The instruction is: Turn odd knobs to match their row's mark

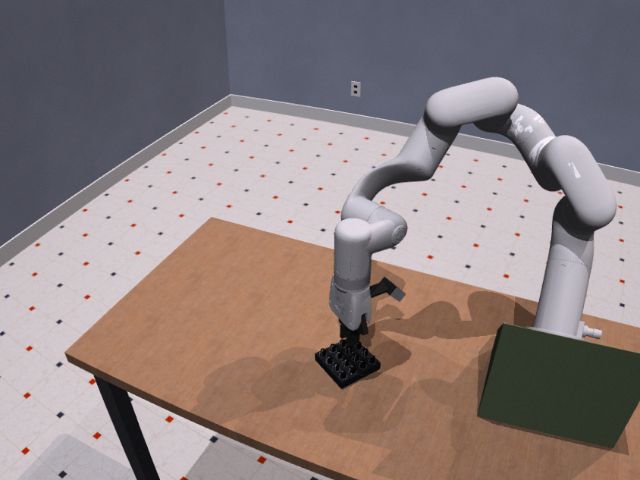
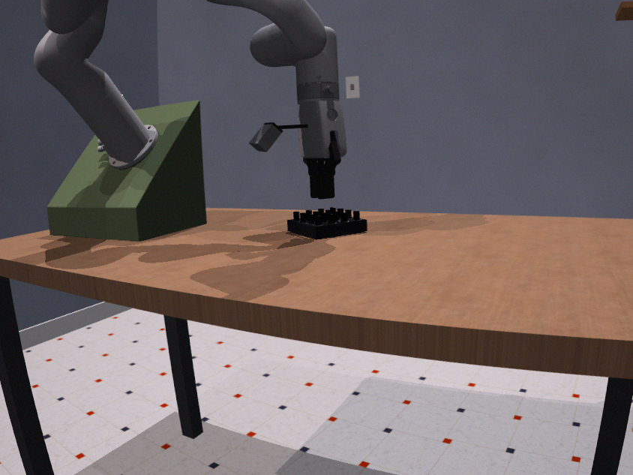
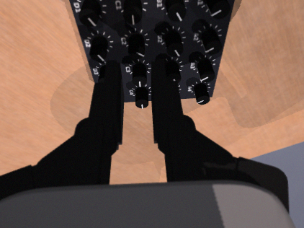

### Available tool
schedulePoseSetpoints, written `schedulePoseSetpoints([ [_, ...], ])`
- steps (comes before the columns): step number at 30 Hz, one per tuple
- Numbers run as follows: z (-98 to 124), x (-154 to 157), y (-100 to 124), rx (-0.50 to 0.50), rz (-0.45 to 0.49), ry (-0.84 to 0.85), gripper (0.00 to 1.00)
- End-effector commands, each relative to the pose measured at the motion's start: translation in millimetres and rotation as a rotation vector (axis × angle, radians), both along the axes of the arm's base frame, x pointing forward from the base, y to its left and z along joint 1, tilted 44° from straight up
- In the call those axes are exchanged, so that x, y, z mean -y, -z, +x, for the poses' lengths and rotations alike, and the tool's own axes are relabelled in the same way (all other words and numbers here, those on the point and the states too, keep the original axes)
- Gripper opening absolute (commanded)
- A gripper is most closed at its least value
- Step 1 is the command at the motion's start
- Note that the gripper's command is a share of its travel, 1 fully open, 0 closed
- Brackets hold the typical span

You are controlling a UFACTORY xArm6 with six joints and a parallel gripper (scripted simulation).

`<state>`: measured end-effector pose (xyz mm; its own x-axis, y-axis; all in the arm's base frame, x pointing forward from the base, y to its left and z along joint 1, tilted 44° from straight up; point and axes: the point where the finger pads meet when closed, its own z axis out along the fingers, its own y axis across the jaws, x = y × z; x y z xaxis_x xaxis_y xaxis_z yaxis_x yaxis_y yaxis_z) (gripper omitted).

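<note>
While the arm (image 1: 453,143) hangs over the table (image 2: 422,284), you have these items before you.

Item, knob box (image 2: 327,225): black, standing flat on the table, near the green wedge-shaped base (image 2: 132,189) but well apart from it. Sixteen knobs in four rows, each with a white line and a ring of marks.

Item, gripper (image 2: 321,192): pointing straight down, hanging above the knob box with clear air between its fingertips and the knob tops, as your exterior view shows. Its jaws stand narrowly parted and hold nothing.

Position of box relative to jaws: in your wrist view the two black fingers reach up over the near edge of the box. Between them you see the near knobs of the C column, C4 (image 3: 141,97) nearest and C3 (image 3: 139,73) behind it. The left finger covers the D column's near knobs; the right finger covers those of the B column. The A column, with A4 (image 3: 202,93), lies free to the right of the jaws.

Item, wrist camera (image 2: 265,136): a grey block on a short bracket at the gripper's side.
</note>
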<state>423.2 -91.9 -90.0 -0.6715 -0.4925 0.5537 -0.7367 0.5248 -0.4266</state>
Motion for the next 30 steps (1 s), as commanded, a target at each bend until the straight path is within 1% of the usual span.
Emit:
schedulePoseSetpoints([
  [1, 1.6, -1.3, -1.3, 0.003, 0.001, -0.002, 0.19],
  [13, 1.6, -1.3, -1.3, 0.001, 0.001, -0.003, 0.19],
  [17, 1.6, -1.4, -1.4, -0.018, 0.003, -0.023, 0.19],
  [21, 1.6, -1.8, -1.8, -0.071, 0.009, -0.078, 0.19],
  [27, 1.7, -2.7, -2.8, -0.21, 0.025, -0.222, 0.19],
  [29, 1.7, -2.7, -2.8, -0.21, 0.025, -0.222, 0.19],
  [30, 1.8, -3.0, -3.0, -0.244, 0.029, -0.257, 0.19],
])
